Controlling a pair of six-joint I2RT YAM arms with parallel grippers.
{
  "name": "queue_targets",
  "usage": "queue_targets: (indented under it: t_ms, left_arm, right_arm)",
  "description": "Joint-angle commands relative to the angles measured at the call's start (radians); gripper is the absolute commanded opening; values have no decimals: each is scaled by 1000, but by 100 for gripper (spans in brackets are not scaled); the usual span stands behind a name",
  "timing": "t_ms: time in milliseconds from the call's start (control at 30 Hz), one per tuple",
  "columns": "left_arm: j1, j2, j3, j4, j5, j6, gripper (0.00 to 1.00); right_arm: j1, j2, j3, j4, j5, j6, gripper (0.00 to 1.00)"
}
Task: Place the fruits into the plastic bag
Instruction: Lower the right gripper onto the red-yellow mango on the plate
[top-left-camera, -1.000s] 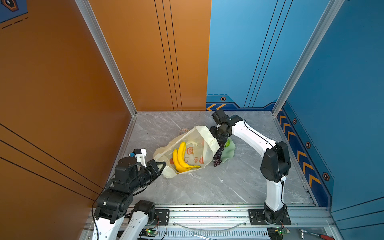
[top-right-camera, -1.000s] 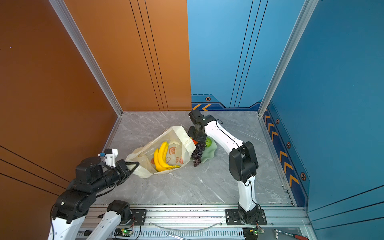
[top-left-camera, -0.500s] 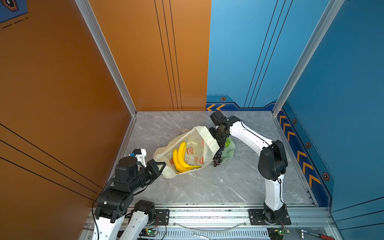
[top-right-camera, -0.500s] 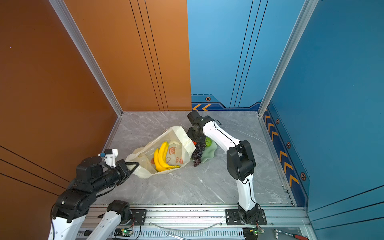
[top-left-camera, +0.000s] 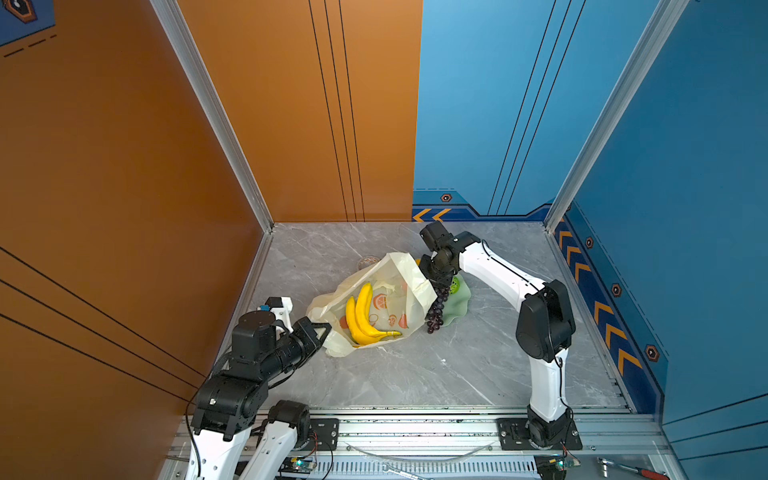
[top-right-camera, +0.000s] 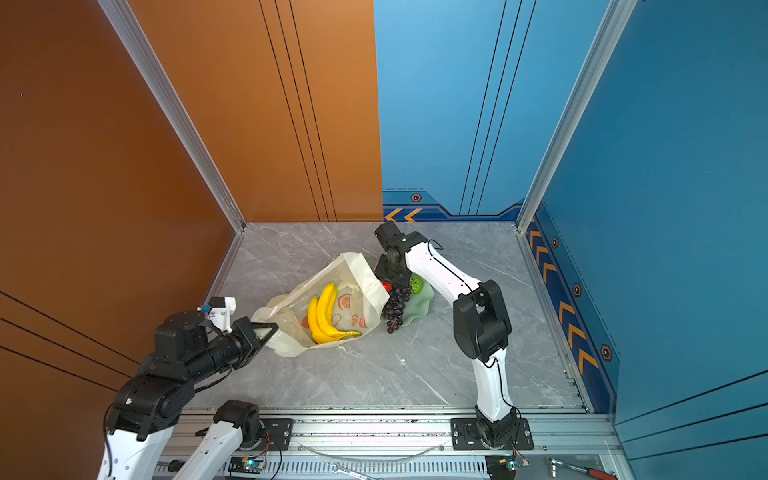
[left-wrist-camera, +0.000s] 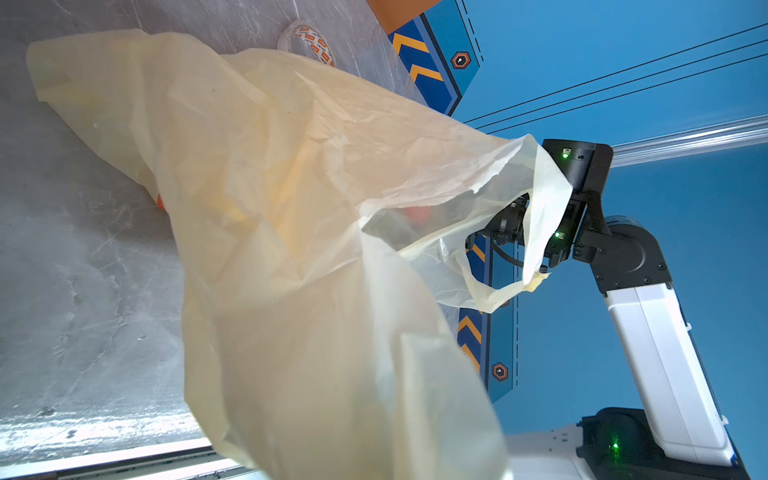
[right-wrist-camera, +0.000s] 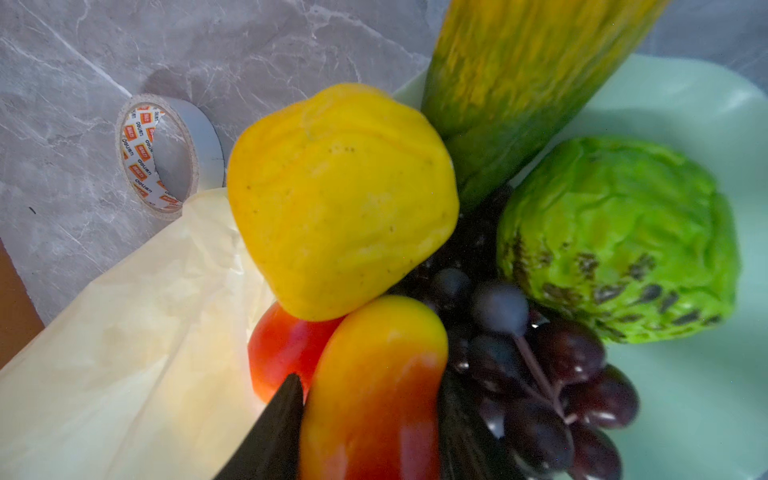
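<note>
The cream plastic bag (top-left-camera: 390, 291) (top-right-camera: 357, 274) lies open on the table with the yellow banana bunch (top-left-camera: 361, 311) inside. My left gripper (top-left-camera: 322, 330) is shut on the bag's near edge, and the bag (left-wrist-camera: 291, 208) hides its fingers in the left wrist view. My right gripper (right-wrist-camera: 370, 382) (top-left-camera: 436, 282) reaches down into the dish, closing on a red-orange fruit (right-wrist-camera: 374, 345). Around it lie a second red fruit (right-wrist-camera: 282, 349), the yellow round fruit (right-wrist-camera: 340, 199), the green-yellow oblong (right-wrist-camera: 519, 75), the green patterned ball (right-wrist-camera: 615, 237) and the purple grapes (right-wrist-camera: 552, 374) (top-left-camera: 436, 311).
The pale green wavy dish (top-left-camera: 457, 307) (right-wrist-camera: 685, 395) sits against the bag's far right side. A tape roll (right-wrist-camera: 162, 158) (top-left-camera: 368, 262) lies on the marble table just behind the bag. Orange and blue walls close in the left, back and right.
The right arm's wrist has shifted slightly left over the dish. The left arm, the bag and the bananas have not moved.
</note>
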Motion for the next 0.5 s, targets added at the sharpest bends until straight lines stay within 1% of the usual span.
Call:
queue_targets:
  t_ms: [0,167,200,467]
  left_arm:
    - [11,7,26,-3,23,24,0]
    - [15,17,33,-3,30,27,0]
    - [15,18,33,-3,30,27,0]
    - [16,14,38,-2,24,22,0]
  right_arm:
    - [-9,-26,-35,11,27,3,46]
    - [-20,-74,-59,10,33,2,45]
    - [-25,-86,-68,11,34,0,43]
    - [-63,-173,-142,57,31,3,42]
